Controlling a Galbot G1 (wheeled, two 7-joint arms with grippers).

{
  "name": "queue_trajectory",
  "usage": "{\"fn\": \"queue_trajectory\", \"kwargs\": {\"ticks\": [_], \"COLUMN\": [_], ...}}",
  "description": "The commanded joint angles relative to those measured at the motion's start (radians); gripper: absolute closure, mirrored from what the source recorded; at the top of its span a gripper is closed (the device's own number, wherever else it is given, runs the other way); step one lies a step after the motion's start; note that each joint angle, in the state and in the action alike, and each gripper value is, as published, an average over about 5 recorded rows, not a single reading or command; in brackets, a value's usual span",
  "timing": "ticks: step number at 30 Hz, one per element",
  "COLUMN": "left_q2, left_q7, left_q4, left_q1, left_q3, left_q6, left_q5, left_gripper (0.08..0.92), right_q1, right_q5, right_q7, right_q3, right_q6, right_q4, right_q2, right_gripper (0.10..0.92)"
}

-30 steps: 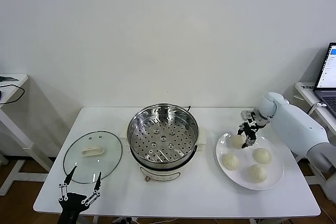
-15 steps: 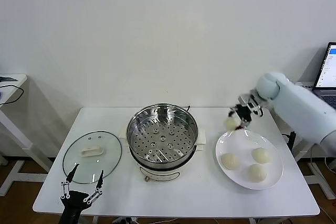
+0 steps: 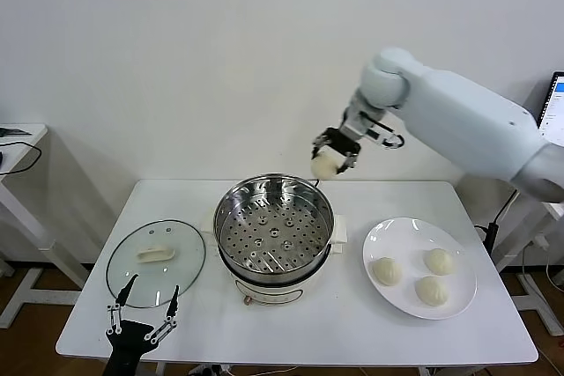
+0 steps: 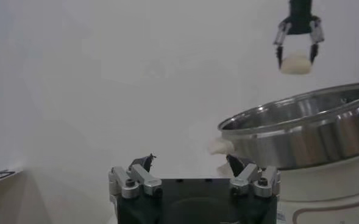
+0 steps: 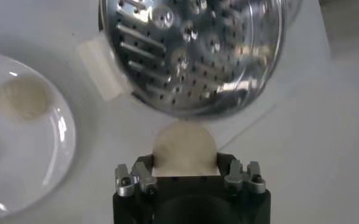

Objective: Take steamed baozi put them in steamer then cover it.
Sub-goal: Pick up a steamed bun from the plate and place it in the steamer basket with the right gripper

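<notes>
Head view: right tool (image 3: 331,158) has carried a baozi (image 3: 324,165) from the plate (image 3: 398,240) to above the steamer's (image 3: 273,228) far rim, clenched on it. Three baozi (image 3: 386,270) remain plated. Cover (image 3: 156,261) lies on desk (image 3: 317,323).
Left wrist view: left tool (image 4: 192,169) released, high above desk's front.
Right wrist view: baozi between jaws.

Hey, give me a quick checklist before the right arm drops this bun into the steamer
1. Right gripper shut on the baozi: ok.
2. Bun above the steamer: not ok, it hangs over the back right rim, not the tray.
3. Perforated tray empty: ok.
4. Cover off, on the table left of the steamer: ok.
5. Left gripper open, high above the table's front edge, away from the pot: ok.
</notes>
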Motion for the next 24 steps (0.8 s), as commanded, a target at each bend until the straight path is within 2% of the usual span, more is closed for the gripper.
{"fn": "queue_trajectory", "kwargs": {"ticks": [1, 24], "left_q2": [0.002, 0.001], "left_q7": [0.001, -0.003], "left_q4": [0.003, 0.013], "left_q1": [-0.001, 0.0], "left_q3": [0.0, -0.015], "left_q6": [-0.006, -0.028], "left_q5": [0.001, 0.001], "left_gripper": [0.177, 0.177], "right_q1": [-0.011, -0.165], "right_q5": [-0.079, -0.24], "right_q7": [-0.002, 0.034], "right_q3": [-0.075, -0.044], "right_q6": [0.084, 0.115], "right_q4": [0.022, -0.236], "right_q2": [0.143, 0.309], "right_gripper": [0.342, 0.338]}}
